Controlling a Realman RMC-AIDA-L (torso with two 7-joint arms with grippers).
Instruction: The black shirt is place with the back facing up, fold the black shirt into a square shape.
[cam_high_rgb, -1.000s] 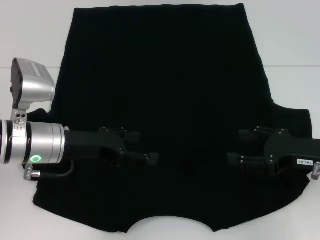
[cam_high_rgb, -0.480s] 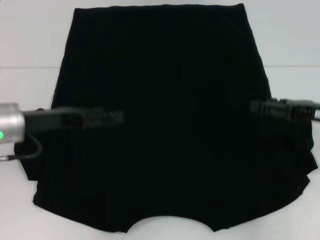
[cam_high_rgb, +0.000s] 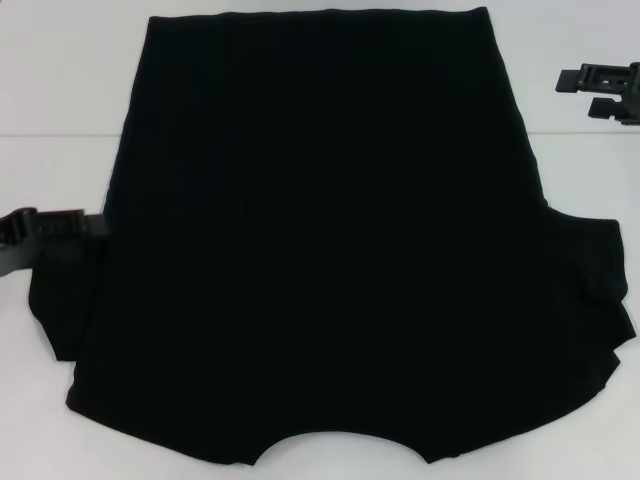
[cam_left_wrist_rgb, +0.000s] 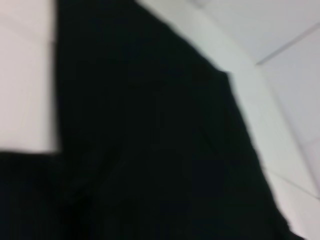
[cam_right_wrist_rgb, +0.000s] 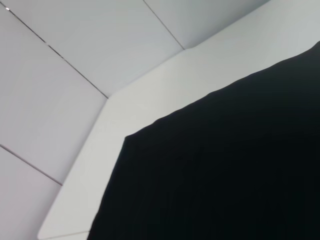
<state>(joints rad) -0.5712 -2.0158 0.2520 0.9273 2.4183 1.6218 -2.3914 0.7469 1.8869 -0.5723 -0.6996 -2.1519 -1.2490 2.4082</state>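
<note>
Only the right gripper has withdrawn off the black shirt (cam_high_rgb: 330, 240) since 1 second ago. Left gripper (cam_high_rgb: 70, 226) now sits at the table's (cam_high_rgb: 60, 80) left edge, over the garment's sleeve; jaw state cannot be determined. Right gripper (cam_high_rgb: 590, 92) is near the far right corner, jaws parted, holding nothing. Shirt lies flat, covering the table's centre.

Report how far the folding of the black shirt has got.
Done: the plain black fabric shirt lies flat on the white table, blank side up; no fold shows. In hand: nothing; the left gripper sits at the shirt's left edge, the right gripper off its far right corner, open. Left: every fold toward a square.
</note>
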